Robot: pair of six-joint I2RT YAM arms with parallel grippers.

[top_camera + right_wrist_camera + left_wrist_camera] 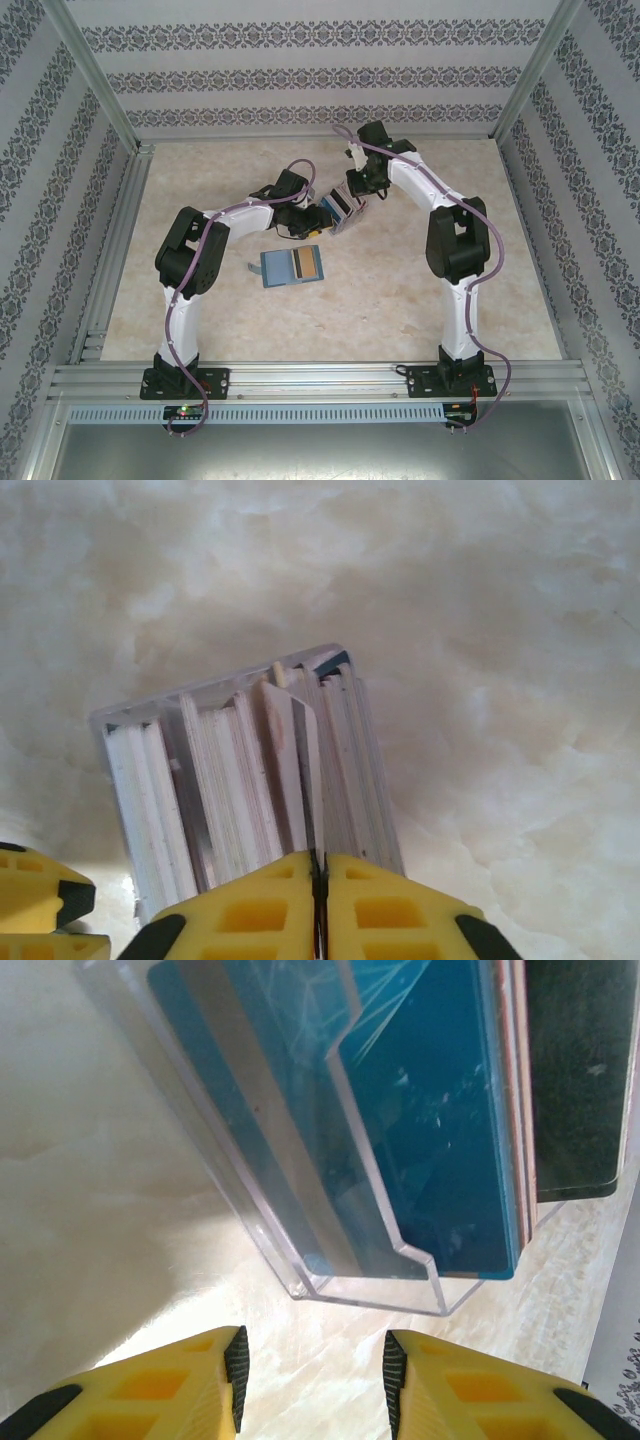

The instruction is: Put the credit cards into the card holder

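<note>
Top view, left of centre: an open blue card wallet flat on the marbled table [200, 180], a tan-orange card with dark stripe [308, 264] in its right side. It lies just in front of the left gripper [312, 1372]. Its jaws are spread with nothing between them, and their tips sit just short of the clear card holder [268, 1210]. The holder rests tilted on the table near its middle and is already loaded: blue cards [440, 1130] in front, a black card [580, 1080] at the right end. Right of that, the right gripper [318, 865] is above the holder, jaws pressed together on the top edge of a thin whitish card [310, 780]. That card stands edge-up among the other cards in the holder.
</note>
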